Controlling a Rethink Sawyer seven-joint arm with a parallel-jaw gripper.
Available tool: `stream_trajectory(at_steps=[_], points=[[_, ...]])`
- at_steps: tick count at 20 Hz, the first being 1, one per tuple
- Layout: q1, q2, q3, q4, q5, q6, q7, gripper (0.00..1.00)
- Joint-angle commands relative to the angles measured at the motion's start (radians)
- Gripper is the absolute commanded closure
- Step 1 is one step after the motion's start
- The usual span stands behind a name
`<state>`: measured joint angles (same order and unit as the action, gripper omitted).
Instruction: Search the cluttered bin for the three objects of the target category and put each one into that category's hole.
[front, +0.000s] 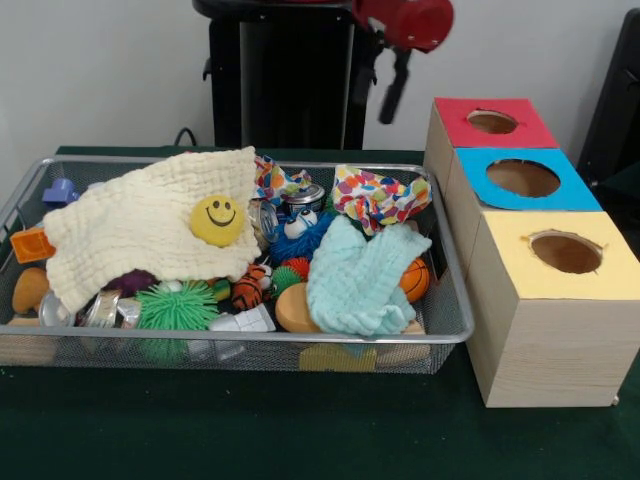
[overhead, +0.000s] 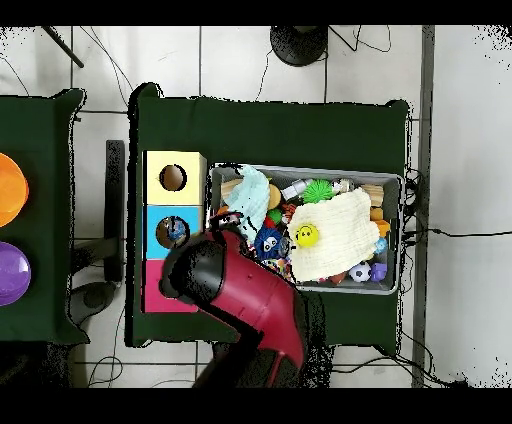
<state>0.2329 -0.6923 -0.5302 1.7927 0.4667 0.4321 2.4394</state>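
Note:
The wire-mesh bin (front: 452, 300) stands on the green table, full of toys and cloths; it also shows in the overhead view (overhead: 399, 235). A crinkly clear plastic piece (front: 102, 307) lies at its front left, half under a cream cloth (front: 140, 235). A pale clear item (front: 243, 321) lies at the front middle. The blue-topped box's hole (front: 523, 178) is to the right of the bin. In the overhead view this hole (overhead: 172, 232) has something small and bluish inside. My gripper (front: 393, 95) hangs high at the back, above the table and left of the boxes.
A red-topped box (front: 450, 112) and a yellow-topped box (front: 520, 232) flank the blue one. In the bin lie a light blue cloth (front: 360, 275), a patterned cloth (front: 375, 195), a smiley ball (front: 217, 220), spiky balls (front: 175, 305) and a silver can (front: 303, 198). My arm (overhead: 245, 300) covers the red box.

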Motion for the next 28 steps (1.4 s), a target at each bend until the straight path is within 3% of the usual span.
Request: stream_trajectory(at_steps=[1, 7, 15, 28], points=[[-0.167, -0.037, 0.198, 0.034, -0.137, -0.047, -0.179, 0.0], [-0.268, -0.02, 0.272, 0.073, -0.25, -0.125, -0.148, 0.0], [-0.387, -0.018, 0.373, 0.077, -0.364, -0.155, -0.12, 0.0], [-0.514, -0.03, 0.457, 0.035, -0.518, -0.114, -0.117, 0.0]])
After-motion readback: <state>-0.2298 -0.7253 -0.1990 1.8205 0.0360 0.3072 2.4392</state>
